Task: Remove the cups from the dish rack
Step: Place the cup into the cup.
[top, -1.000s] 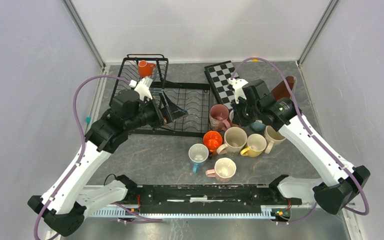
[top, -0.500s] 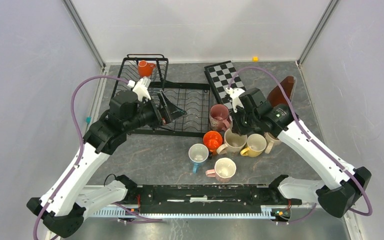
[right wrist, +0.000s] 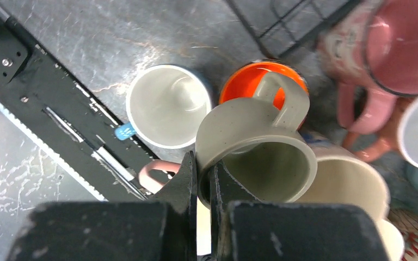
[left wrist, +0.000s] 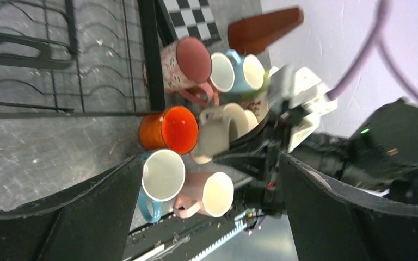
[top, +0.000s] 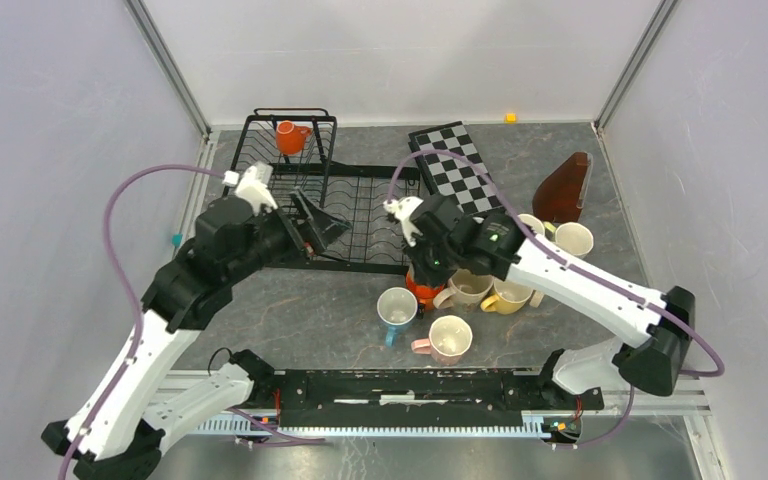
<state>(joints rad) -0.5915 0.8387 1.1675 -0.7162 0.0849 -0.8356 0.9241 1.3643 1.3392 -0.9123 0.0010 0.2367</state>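
Over the bunch of cups (top: 450, 338) on the desk (top: 300, 310), the right pincer (right wrist: 203, 169) hangs with a beige cup (right wrist: 239, 128). A second ago this arm was back by the checkerboard (top: 460, 160). Now it has swung left and sits just above the other cups. The pincer is clenched tight on the wall of the beige cup, one finger inside and one outside. I think this cup is about to be put down with the rest.

The left pincer (top: 322, 222) has pulled back a little to the left. It is spread wide and holds nothing. It hangs over the front of the dish rack (top: 355, 262).

One orange cup (top: 290, 136) is left in the tall part of the rack, so the job looks nearly done.
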